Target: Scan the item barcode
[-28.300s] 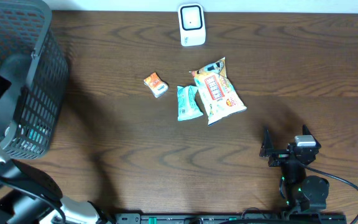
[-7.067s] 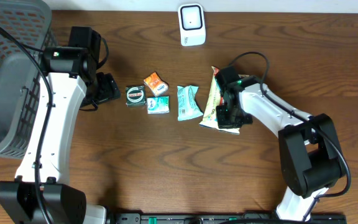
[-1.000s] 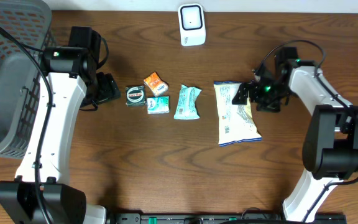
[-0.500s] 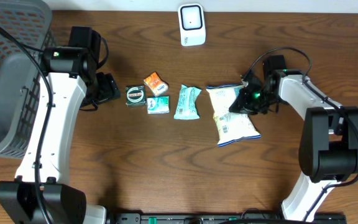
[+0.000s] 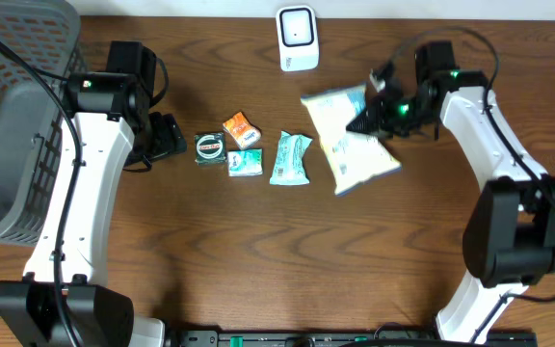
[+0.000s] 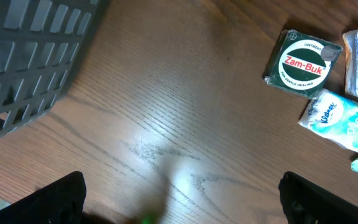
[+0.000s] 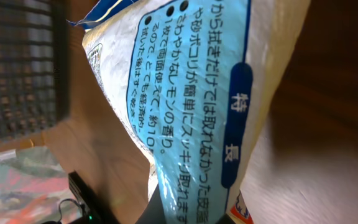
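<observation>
Pale plastic, blurred from overhead: holding the wipes bag [image 5: 350, 135] tilted and apparently clear of the bench [image 5: 258, 260], just below and right of the scanner [image 5: 297, 39]. Gripping its upper right edge with the right hand [image 5: 372, 118], clamped tight on the film. Judging pickup as done; judging presentation to the scanner as outstanding, barcode not discernible in either view. Hovering the left hand [image 5: 169, 136] spread wide and empty beside the green tin [image 5: 209, 146], well apart from the bag. Noting the teal packet [image 5: 290, 159] lying between tin and bag, awaiting handling.
</observation>
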Controlling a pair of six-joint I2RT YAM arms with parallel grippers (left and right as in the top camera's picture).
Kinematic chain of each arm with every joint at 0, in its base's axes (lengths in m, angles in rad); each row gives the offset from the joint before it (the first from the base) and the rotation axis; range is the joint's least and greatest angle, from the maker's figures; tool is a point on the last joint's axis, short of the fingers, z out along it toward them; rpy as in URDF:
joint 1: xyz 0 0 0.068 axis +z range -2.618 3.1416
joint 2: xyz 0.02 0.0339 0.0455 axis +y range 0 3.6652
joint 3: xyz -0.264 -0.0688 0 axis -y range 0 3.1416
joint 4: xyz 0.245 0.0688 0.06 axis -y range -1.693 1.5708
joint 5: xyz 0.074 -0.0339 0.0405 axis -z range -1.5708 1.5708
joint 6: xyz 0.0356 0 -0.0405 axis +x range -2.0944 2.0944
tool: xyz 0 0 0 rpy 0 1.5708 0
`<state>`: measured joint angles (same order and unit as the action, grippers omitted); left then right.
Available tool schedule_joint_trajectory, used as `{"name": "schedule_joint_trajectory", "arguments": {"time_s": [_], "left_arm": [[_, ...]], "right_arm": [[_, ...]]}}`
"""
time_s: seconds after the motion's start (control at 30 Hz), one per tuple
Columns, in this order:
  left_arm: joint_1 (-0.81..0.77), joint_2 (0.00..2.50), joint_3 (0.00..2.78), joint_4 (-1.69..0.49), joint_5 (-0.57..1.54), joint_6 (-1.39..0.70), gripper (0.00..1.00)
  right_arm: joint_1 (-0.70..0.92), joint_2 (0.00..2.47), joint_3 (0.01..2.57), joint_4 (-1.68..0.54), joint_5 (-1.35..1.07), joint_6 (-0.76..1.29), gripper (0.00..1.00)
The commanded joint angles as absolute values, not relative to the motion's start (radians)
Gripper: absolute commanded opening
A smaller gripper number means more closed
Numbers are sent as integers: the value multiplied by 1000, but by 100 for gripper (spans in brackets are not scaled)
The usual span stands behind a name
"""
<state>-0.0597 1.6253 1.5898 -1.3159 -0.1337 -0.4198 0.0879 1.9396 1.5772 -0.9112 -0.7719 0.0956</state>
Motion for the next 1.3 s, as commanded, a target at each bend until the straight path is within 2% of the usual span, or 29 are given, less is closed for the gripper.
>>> {"name": "schedule_joint_trajectory", "arguments": {"time_s": [0.0, 0.27, 0.4, 0.87, 1.03, 1.27], "left_arm": [[-56, 1632, 1588, -1320, -143, -428, 97], [-56, 1632, 1588, -1320, -143, -428, 98], [-56, 1632, 1588, -1320, -143, -428, 97], [-56, 1632, 1588, -1320, -143, -428, 98], [-56, 1632, 1588, -1320, -143, -428, 98], [-56, 1632, 1588, -1320, -143, -428, 98]], "right_arm": [[121, 1829, 1644, -873, -857, 129, 1], [150, 1708, 1644, -596, -1164, 193, 1], [150, 1698, 1644, -518, -1166, 300, 1], [187, 1700, 1639, -519, -1157, 303, 1], [205, 1700, 1639, -575, -1043, 286, 1], [213, 1704, 1619, -827, -602, 187, 1]]}}
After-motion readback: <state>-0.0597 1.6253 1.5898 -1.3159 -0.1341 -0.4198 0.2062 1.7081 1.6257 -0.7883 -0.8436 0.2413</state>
